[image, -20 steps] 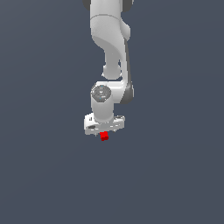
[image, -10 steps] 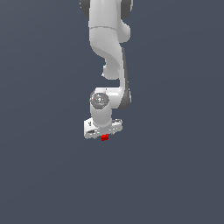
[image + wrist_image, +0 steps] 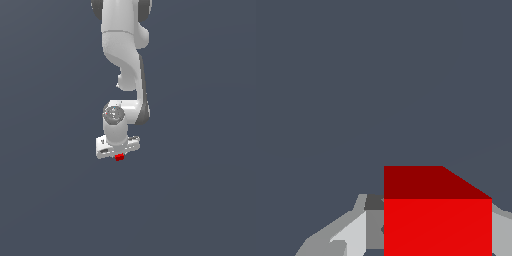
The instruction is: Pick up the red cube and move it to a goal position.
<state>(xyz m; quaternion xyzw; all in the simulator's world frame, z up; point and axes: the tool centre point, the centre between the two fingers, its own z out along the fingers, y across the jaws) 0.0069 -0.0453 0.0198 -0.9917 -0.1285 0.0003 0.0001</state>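
The red cube is a tiny bright-red block peeking out just under the white gripper in the exterior view. The gripper points down and is shut on the cube, with its fingers mostly hidden by the hand. In the wrist view the red cube fills the space between the grey fingers, close to the camera, over plain grey ground.
The white arm reaches down from the top of the exterior view. Only a plain dark grey surface lies around it; no goal marker shows.
The arm has carried the gripper and the red cube a little lower in the picture. The cube stays in the gripper.
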